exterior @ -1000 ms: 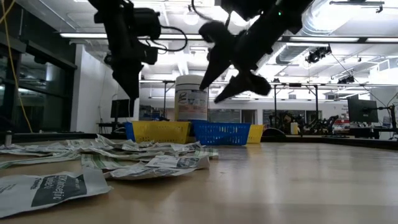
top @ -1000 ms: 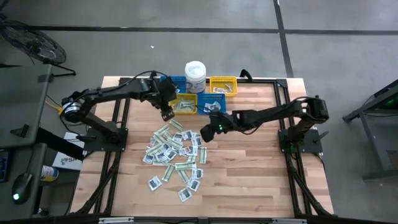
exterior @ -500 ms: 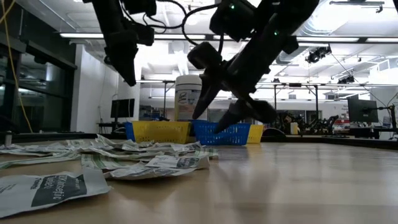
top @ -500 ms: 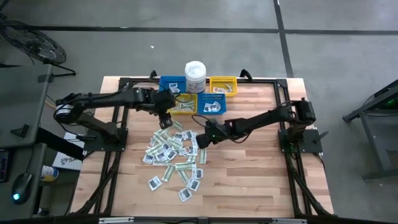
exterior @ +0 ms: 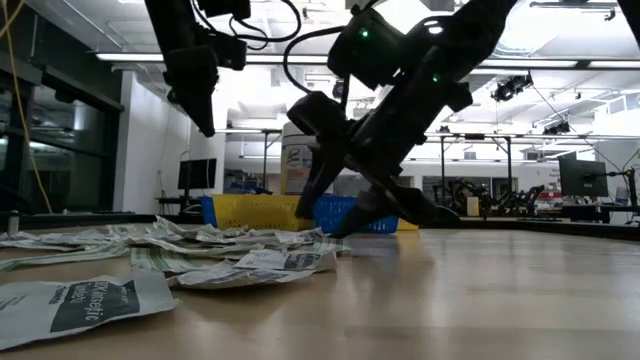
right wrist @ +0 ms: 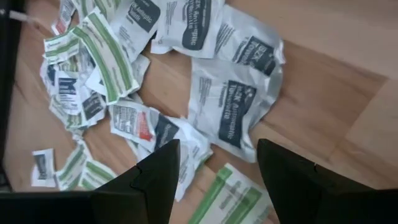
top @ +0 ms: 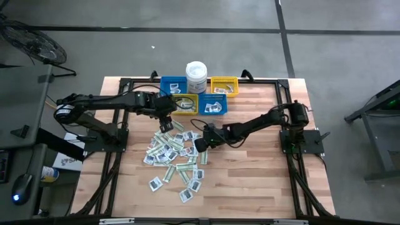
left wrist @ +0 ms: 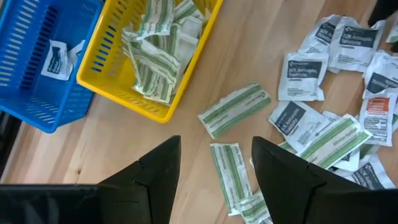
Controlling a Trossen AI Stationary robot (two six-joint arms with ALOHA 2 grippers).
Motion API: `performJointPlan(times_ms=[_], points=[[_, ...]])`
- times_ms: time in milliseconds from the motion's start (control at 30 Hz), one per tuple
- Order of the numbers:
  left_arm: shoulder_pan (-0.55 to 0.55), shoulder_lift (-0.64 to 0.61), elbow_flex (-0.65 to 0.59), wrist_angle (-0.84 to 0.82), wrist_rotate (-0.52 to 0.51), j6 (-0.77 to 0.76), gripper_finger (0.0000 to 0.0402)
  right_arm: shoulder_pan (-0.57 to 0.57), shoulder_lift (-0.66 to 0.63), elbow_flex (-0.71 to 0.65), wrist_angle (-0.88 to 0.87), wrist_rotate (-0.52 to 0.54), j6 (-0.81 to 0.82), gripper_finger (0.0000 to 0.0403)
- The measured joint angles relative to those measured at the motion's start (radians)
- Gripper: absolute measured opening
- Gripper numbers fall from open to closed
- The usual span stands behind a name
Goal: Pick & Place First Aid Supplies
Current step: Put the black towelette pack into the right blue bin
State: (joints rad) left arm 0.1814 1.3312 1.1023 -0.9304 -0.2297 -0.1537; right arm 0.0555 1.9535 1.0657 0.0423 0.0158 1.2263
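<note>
The first aid supplies [top: 175, 156] lie scattered in a heap on the wooden table: white square packets [right wrist: 233, 106] with dark print and green-and-white strips [left wrist: 233, 109]. My left gripper [top: 167, 125] hangs open, high above the heap's far edge, over a green strip [left wrist: 229, 171] that lies flat on the wood. My right gripper [top: 200, 145] is open and slanted down, low over the heap's right edge, with its fingertips [exterior: 312, 205] just above the packets. Nothing is between either pair of fingers.
Behind the heap stand a yellow bin [left wrist: 124, 93] holding green strips, a blue bin [left wrist: 37, 93] with two white packets, another blue bin [top: 215, 106], another yellow bin [top: 224, 84] and a white lidded tub [top: 196, 75]. Bare wood lies to the right and near side.
My right gripper has come down and toward the table's left, to the heap's right edge, rolling as it went; it stays open. My left gripper has moved from beside the yellow bin toward the near edge, to over the heap's far edge, and stays open. The packets have not moved.
</note>
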Motion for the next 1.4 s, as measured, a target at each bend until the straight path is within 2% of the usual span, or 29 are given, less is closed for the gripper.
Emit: performJointPlan(times_ms=[233, 567, 867, 1133, 1400], points=[[0.001, 0.000, 0.000, 0.000, -0.001, -0.001, 0.0195, 0.000, 0.002, 0.000, -0.003, -0.009, 0.007, 0.0190], [0.001, 0.000, 0.000, 0.000, -0.001, -0.001, 0.0195, -0.010, 0.004, 0.000, -0.026, -0.004, 0.007, 0.0086], [0.001, 0.000, 0.000, 0.001, 0.000, -0.001, 0.0195, -0.011, 0.006, 0.000, -0.025, 0.002, -0.028, 0.0010], [0.001, 0.000, 0.000, 0.003, 0.002, -0.001, 0.0195, -0.009, -0.003, -0.001, -0.017, -0.007, -0.057, 0.0002], [0.001, 0.000, 0.000, 0.013, 0.006, -0.005, 0.0195, -0.002, -0.098, -0.002, -0.047, 0.031, -0.103, 0.0001]])
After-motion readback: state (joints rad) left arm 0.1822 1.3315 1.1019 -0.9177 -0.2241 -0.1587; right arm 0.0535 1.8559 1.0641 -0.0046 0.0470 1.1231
